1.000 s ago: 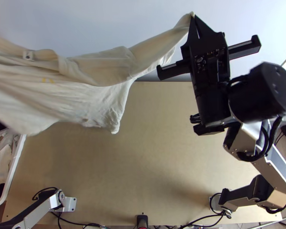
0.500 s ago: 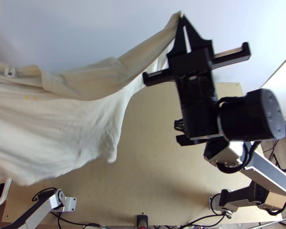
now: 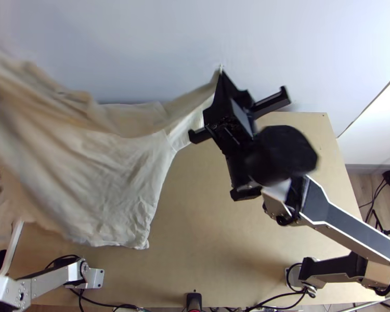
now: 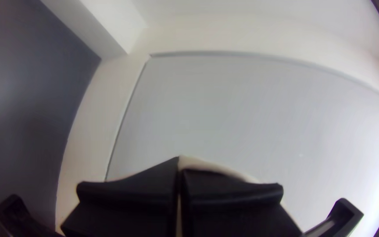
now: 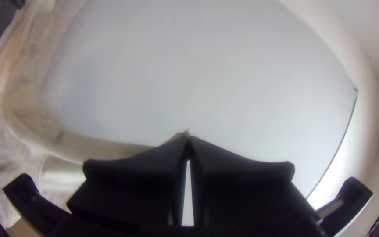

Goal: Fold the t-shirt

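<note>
Top view | t-shirt (image 3: 117, 177) lowered | right fingers (image 3: 223, 93), left fingers (image 4: 130, 193) pinched together on it

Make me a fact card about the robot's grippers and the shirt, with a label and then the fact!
Shirt: cream fabric t-shirt, held up, creased, not folded
Right hand: right black gripper, shut on a narrow end of the shirt
Left hand: left black gripper, shut on another bit
Under the shirt: light wooden table
Shirt touching table: cannot tell
</note>
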